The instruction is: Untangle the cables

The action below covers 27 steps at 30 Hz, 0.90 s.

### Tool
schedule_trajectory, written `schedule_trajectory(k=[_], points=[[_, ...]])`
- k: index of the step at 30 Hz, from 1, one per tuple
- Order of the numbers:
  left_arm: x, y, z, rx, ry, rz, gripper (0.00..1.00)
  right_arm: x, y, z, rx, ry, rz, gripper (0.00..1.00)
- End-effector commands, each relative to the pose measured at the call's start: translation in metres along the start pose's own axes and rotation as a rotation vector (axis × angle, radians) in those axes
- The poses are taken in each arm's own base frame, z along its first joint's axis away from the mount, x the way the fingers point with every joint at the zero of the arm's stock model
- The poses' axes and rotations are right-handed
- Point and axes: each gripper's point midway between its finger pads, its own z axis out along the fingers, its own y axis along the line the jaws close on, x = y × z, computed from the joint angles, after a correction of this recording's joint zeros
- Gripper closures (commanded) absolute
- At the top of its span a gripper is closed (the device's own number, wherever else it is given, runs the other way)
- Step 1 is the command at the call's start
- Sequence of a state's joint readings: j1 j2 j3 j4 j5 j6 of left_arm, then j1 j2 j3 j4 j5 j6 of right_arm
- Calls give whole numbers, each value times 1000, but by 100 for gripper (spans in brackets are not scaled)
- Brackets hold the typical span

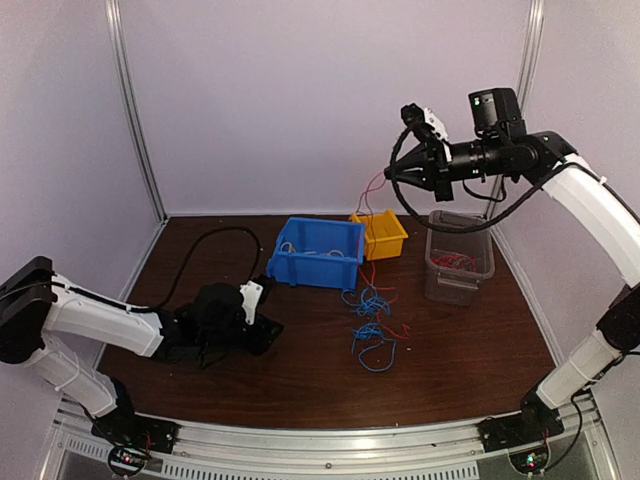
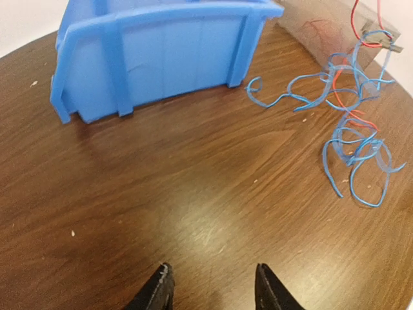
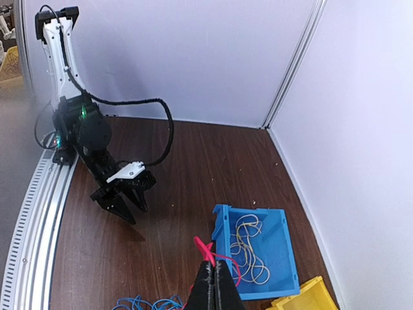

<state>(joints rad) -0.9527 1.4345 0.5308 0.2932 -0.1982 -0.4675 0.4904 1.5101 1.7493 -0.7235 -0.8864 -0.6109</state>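
Observation:
A tangle of blue and red cables (image 1: 372, 322) lies on the brown table in front of the blue bin (image 1: 318, 252). My right gripper (image 1: 390, 174) is raised high above it, shut on a red cable (image 1: 368, 200) that hangs down toward the pile. In the right wrist view the jaws (image 3: 216, 274) pinch the red cable (image 3: 206, 248) tight. My left gripper (image 1: 270, 332) hovers low over the table to the left of the pile. Its fingers (image 2: 158, 294) stand apart with only bare wood between them, and the blue cables (image 2: 352, 129) lie ahead to the right.
The blue bin (image 3: 284, 261) holds pale yellow cables (image 3: 248, 248). A yellow bin (image 1: 380, 233) stands behind it, and a clear container (image 1: 459, 255) with red cables is at the right. White walls close in the table at the back and sides.

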Motion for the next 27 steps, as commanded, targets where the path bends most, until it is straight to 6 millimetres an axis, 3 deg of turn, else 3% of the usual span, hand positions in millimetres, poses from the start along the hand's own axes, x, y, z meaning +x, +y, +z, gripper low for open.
schedule_trajectory(k=[1, 8, 13, 15, 20, 23, 27], points=[[-70, -48, -16, 190, -240, 94, 55, -22, -5, -3, 4, -34, 23, 100], [-107, -108, 20, 307, -274, 186, 54, -65, -27, -19, 109, -110, 3, 100], [-114, -120, 34, 342, -295, 151, 54, -98, -54, -50, 266, -140, -49, 100], [-116, -130, 40, 382, -301, 138, 54, -103, -55, -55, 275, -153, -51, 100], [-125, -142, 81, 345, -318, 109, 53, -111, -55, -55, 265, -186, -42, 100], [-116, -151, 110, 353, -294, 105, 53, -117, -60, -60, 292, -198, -56, 100], [-107, -168, 132, 413, -245, 106, 57, -120, -67, -65, 336, -198, -68, 100]])
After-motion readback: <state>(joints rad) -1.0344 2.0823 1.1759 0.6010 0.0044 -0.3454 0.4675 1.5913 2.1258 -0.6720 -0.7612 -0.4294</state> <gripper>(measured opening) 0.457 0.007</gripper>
